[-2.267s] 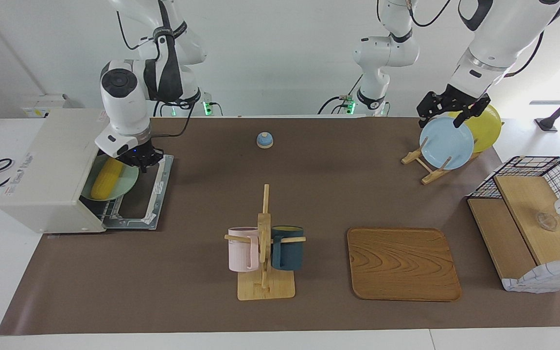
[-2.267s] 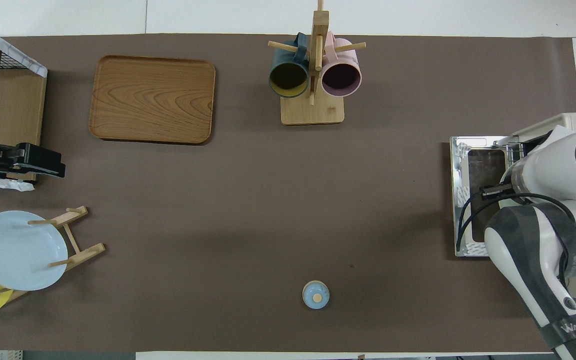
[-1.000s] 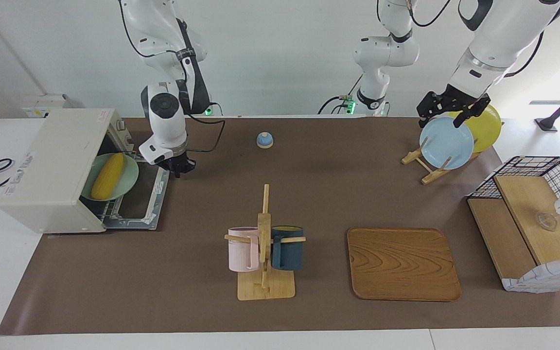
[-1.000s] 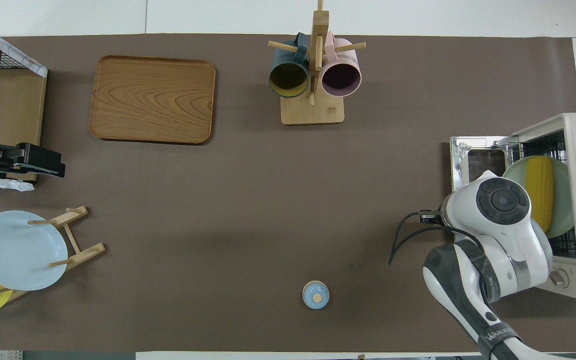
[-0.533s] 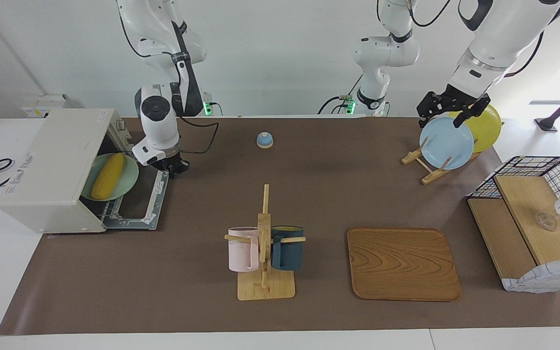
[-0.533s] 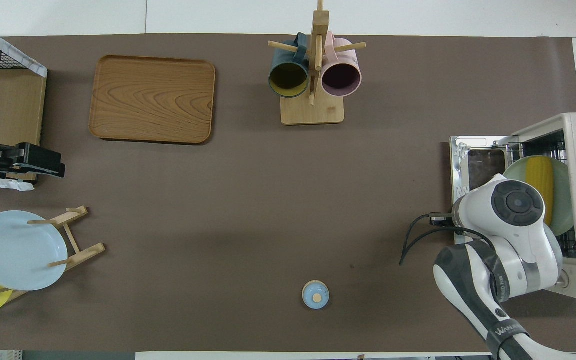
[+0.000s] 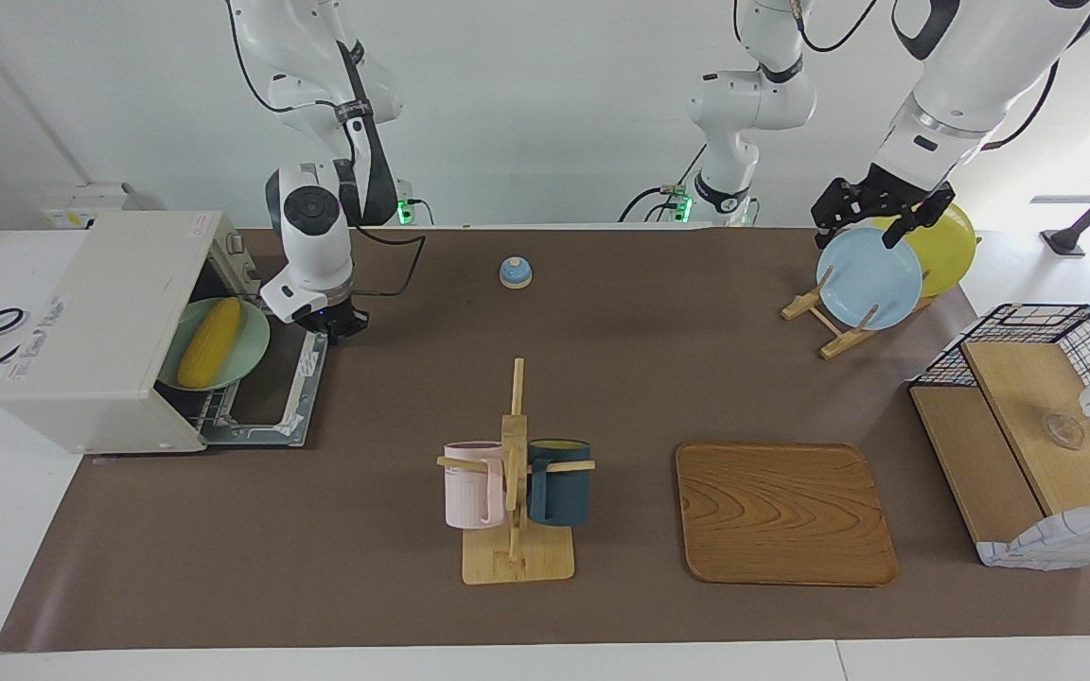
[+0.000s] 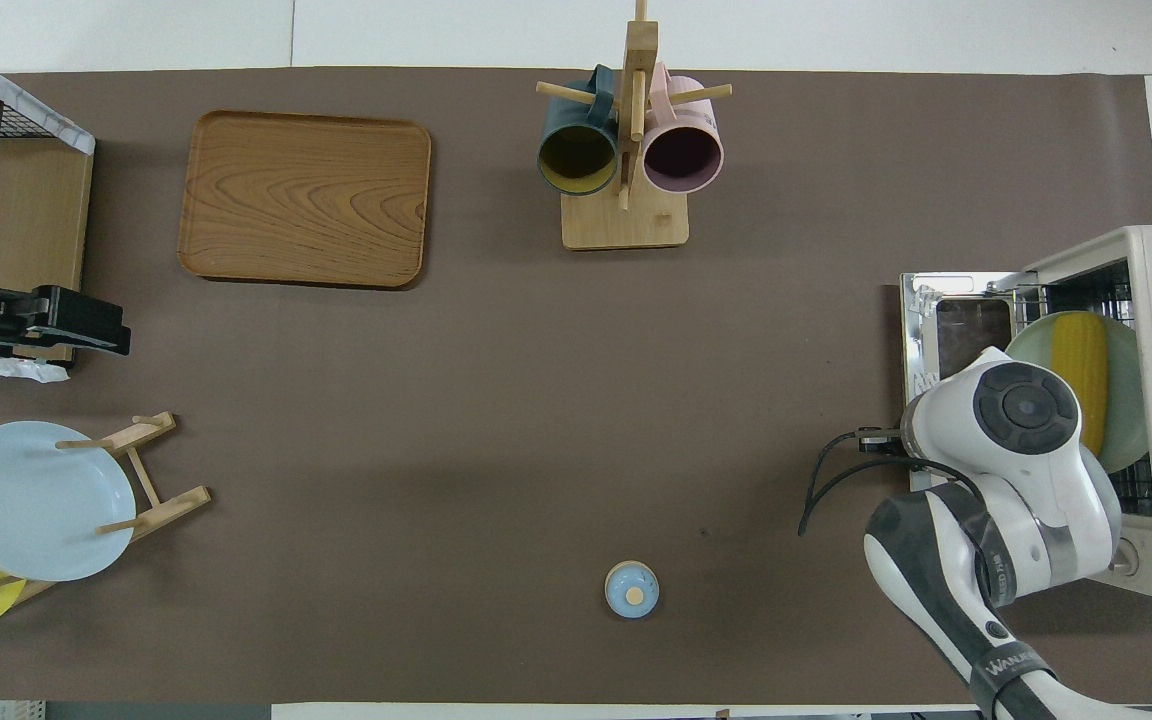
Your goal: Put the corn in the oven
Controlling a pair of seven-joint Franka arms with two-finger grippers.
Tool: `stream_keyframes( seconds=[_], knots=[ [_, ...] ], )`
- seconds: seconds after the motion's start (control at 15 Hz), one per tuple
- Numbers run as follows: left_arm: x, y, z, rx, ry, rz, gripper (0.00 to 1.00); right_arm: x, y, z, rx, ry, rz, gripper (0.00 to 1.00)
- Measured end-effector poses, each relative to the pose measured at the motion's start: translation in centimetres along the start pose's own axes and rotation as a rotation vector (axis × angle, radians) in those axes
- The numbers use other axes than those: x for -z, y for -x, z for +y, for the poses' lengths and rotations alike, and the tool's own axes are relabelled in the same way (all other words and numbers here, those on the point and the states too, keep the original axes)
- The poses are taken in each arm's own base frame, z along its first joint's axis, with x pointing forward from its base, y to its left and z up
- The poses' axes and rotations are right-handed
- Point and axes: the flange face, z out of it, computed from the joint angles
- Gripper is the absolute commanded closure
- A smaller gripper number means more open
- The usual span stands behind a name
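The right gripper [image 7: 335, 328] has drawn back from the oven [image 7: 110, 331], jaws shut and empty, over the door's corner; the corn [image 7: 209, 342] sits on a plate inside; closing the door looks next; the left gripper [image 7: 876, 219] waits wide open.

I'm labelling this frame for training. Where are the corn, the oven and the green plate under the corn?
corn [image 7: 209, 343], facing view, middle of the cob.
oven [image 7: 105, 312], facing view, its cream-white top.
green plate [image 7: 252, 348], facing view, bare rim beside the cob.
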Motion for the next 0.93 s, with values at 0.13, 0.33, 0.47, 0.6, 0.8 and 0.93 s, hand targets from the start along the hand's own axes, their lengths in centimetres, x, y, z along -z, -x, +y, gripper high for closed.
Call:
stream_keyframes(
  seconds=[0.13, 0.33, 0.47, 0.6, 0.8, 0.93],
  knots=[
    [0.0, 0.0, 0.0, 0.000, 0.000, 0.000, 0.00, 1.5, -0.5, 0.0, 0.004, 0.026, -0.031, 1.00],
    [0.0, 0.0, 0.0, 0.000, 0.000, 0.000, 0.00, 4.2, -1.5, 0.6, 0.014, 0.065, -0.047, 1.00],
    [0.0, 0.0, 0.0, 0.000, 0.000, 0.000, 0.00, 5.8, -2.1, 1.2, 0.039, 0.078, -0.059, 1.00],
    [0.0, 0.0, 0.0, 0.000, 0.000, 0.000, 0.00, 7.4, -2.8, 2.2, 0.085, 0.082, -0.058, 1.00],
    [0.0, 0.0, 0.0, 0.000, 0.000, 0.000, 0.00, 9.4, -3.5, 4.1, 0.141, 0.082, -0.067, 1.00],
    [0.0, 0.0, 0.0, 0.000, 0.000, 0.000, 0.00, 10.7, -3.7, 5.7, 0.164, 0.082, -0.075, 1.00]
  ],
)
